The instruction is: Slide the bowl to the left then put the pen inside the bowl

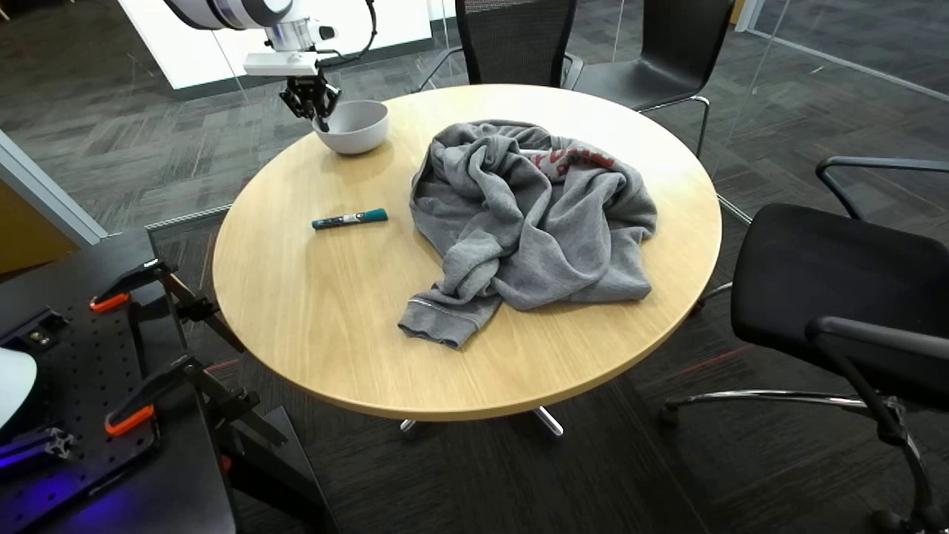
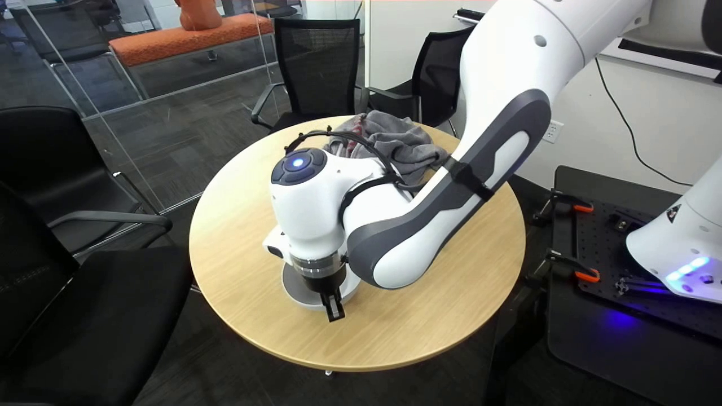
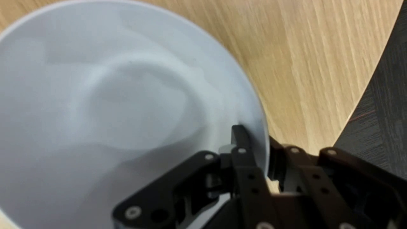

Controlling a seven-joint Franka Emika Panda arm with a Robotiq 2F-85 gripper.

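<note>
The light grey-white bowl stands upright near the table's edge, also in an exterior view and the wrist view. It looks empty inside. My gripper has one finger inside the bowl and one outside, closed around its rim. The gripper also shows at the rim in both exterior views. The dark pen with a green cap lies on the table, apart from the bowl and beside the cloth. The arm hides the pen in an exterior view; it is outside the wrist view.
A grey cloth heap covers much of the round wooden table, also in an exterior view. The table's edge runs close beside the bowl and gripper. Chairs stand around the table. A black robot stand is beside it.
</note>
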